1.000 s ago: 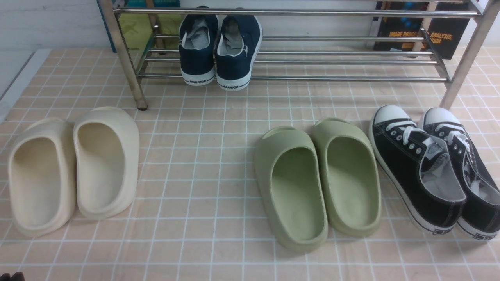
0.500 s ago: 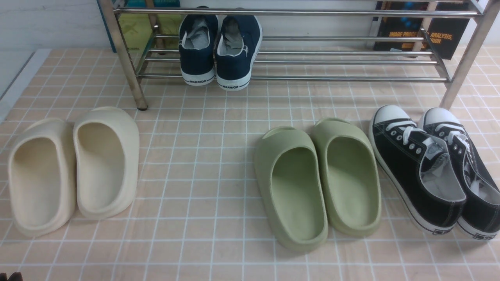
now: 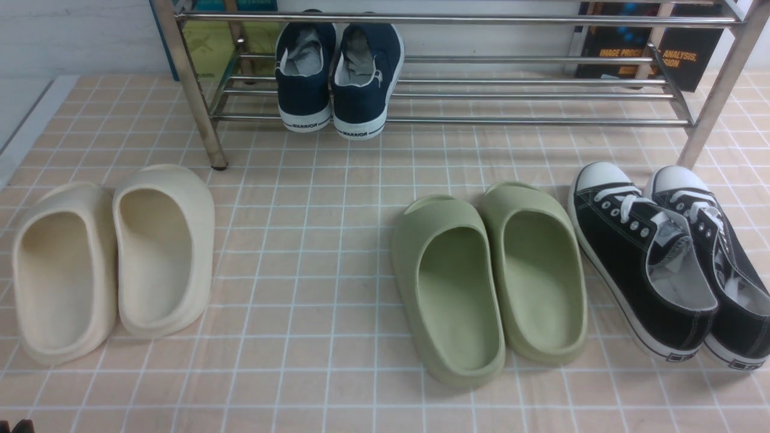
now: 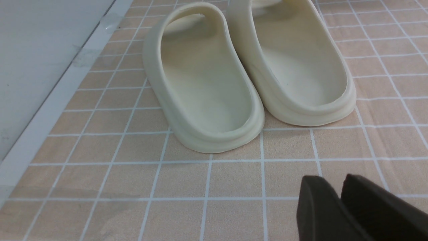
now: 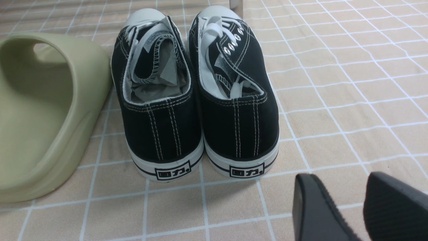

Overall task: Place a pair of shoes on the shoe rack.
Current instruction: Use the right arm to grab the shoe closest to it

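On grid-patterned floor (image 3: pixel 301 270), black canvas sneakers (image 3: pixel 646 258), shiny tubular rack (image 3: pixel 481 120)

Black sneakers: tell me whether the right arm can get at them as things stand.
Probably yes. The right tool hangs open behind the heels of the black sneakers, only floor between; the green slide lies beside them.

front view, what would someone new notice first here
Probably the three pairs lined up on the pink checked floor: cream slides on the left, green slides in the middle, and black sneakers with white toe caps at the far right. Behind them stands the shiny shoe rack, with navy sneakers on its lower bars toward the left end.
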